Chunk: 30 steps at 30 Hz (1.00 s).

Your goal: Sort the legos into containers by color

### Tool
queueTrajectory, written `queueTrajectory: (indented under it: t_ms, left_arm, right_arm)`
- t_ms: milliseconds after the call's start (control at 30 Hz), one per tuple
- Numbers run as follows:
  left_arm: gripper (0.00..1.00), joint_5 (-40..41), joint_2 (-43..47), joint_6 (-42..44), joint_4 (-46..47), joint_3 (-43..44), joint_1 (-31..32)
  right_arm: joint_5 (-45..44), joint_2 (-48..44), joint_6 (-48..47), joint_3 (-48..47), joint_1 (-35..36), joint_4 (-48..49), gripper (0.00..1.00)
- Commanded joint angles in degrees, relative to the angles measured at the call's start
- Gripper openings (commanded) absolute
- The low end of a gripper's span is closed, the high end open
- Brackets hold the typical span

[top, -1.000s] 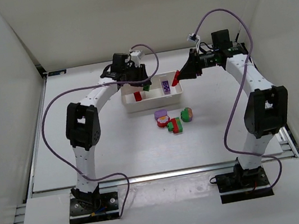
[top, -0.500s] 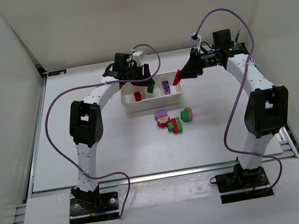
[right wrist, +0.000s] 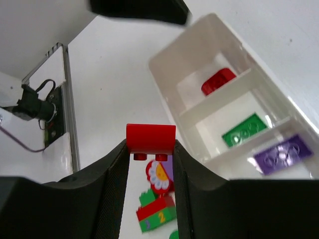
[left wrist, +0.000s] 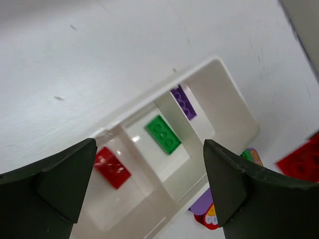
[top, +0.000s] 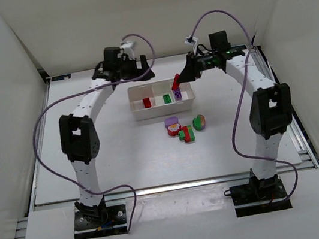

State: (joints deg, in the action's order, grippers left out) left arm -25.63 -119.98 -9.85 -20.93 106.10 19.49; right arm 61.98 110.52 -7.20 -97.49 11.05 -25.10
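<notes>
Red lego [right wrist: 150, 136] in R gripper [right wrist: 149, 152] near 3-slot tray [top: 141, 113]; L gripper [left wrist: 148, 145] wide.

White tray [top: 140, 111]: one
Compartments [top: 141, 93] in it: three
Bricks lying in compartments: three, one apiece: red brick [left wrist: 112, 167], green brick [left wrist: 163, 134], purple brick [left wrist: 183, 102]
Bricks held in the air: one, the held red brick [right wrist: 150, 136]
Loose pieces on the tabletop [top: 123, 155]: three: purple-topped piece [top: 172, 123], red-and-green stack [top: 186, 133], green-and-red piece [top: 199, 122]
</notes>
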Motion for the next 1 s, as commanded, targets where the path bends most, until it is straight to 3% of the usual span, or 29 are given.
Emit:
queueTrajectory:
  t_ms: [0,100,200,300,700,800,833,900,933,967]
  left_arm:
    - [0.99,5.84,13.01,-0.79,-3.04,1.65,-5.05]
    - [1.00,7.79,15.92,-2.63,-8.66,0.52,-8.74]
    - [1.00,0.42,18.99,-0.35,-9.74,-4.13,-14.36]
    - [1.00,-1.88,22.51,1.75,-10.62,-6.96,-17.01]
    - [1.00,-1.35,28.05,4.66,-12.12,-12.85,-18.78]
    - [0.99,-3.46,28.84,5.45,-12.03,-14.26,-18.78]
    - [0.99,-3.99,29.10,5.54,-12.03,-14.61,-18.78]
    - [0.99,-6.01,29.10,5.80,-11.94,-15.22,-19.92]
    - [1.00,-6.45,28.84,5.80,-12.03,-15.31,-19.92]
    - [0.99,-7.67,28.58,5.98,-12.03,-15.31,-19.92]
  right_arm:
    - [-4.31,4.24,5.70,-6.46,4.31,7.07,0.00]
    - [-6.69,8.99,10.09,-11.90,7.05,9.19,0.00]
    - [-9.93,14.00,12.73,-17.88,9.60,9.55,0.00]
    - [-12.84,17.34,14.41,-20.54,11.71,11.30,0.00]
    - [-28.83,26.23,10.81,-27.74,18.83,9.02,0.02]
    - [-30.33,28.43,10.10,-30.73,19.45,7.36,0.26]
    - [-30.60,28.70,9.93,-31.26,19.54,7.09,0.39]
    - [-31.82,27.57,9.05,-30.57,19.71,6.91,0.53]
    - [-32.35,26.95,8.70,-29.95,19.63,6.91,0.53]
    - [-32.62,26.33,8.00,-28.47,19.71,6.82,0.59]
